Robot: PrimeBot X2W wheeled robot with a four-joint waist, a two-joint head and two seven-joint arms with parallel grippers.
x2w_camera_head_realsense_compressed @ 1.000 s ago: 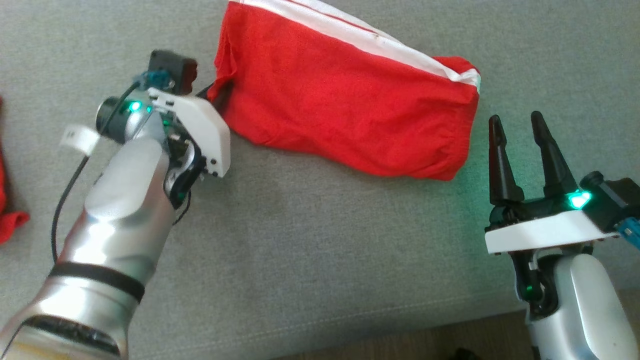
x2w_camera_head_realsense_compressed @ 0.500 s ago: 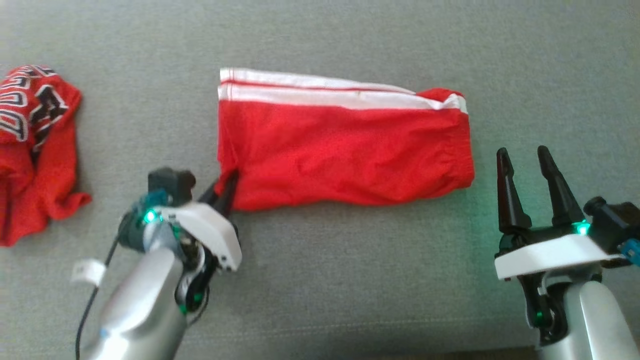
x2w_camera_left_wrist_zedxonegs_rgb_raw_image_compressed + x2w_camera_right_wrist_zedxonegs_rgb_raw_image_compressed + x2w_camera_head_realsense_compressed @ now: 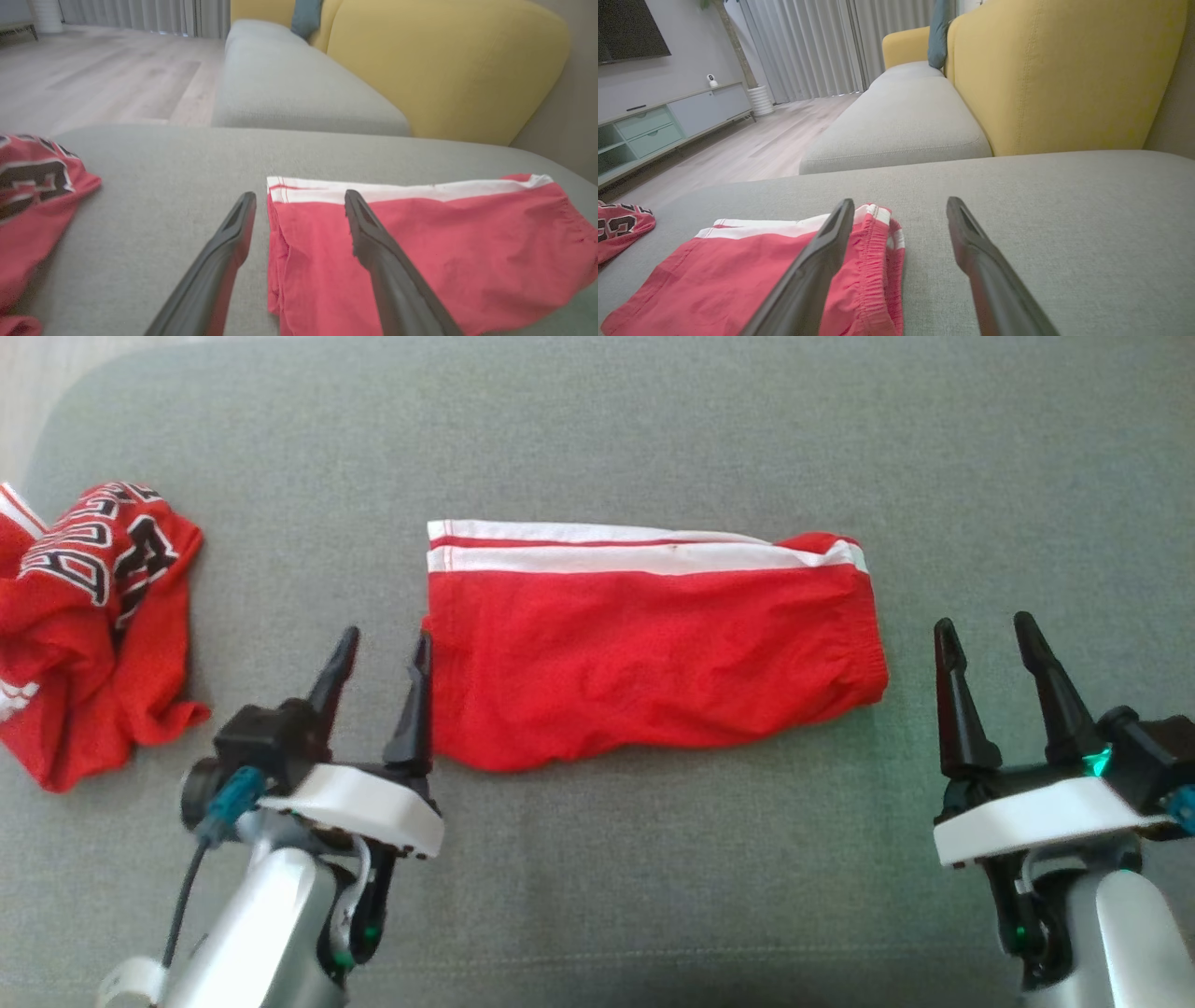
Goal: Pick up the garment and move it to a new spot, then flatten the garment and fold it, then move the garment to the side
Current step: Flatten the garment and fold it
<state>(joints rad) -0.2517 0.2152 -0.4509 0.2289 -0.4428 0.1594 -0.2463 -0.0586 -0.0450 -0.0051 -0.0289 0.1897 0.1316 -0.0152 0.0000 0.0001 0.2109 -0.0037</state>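
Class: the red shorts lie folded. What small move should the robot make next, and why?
Probably move the right hand left to the right end of the red shorts: they lie folded flat on the grey cushion, that hand stands open beside them, and moving them aside apparently remains.

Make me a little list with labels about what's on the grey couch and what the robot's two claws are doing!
surface: grey couch cushion
middle garment: red shorts with white stripes, folded, lying flat
other garment: red jersey, crumpled, off to the robot's left
left gripper: open, empty, at the shorts' left edge
right gripper: open, empty, just right of the shorts, apart from them
behind: yellow backrest
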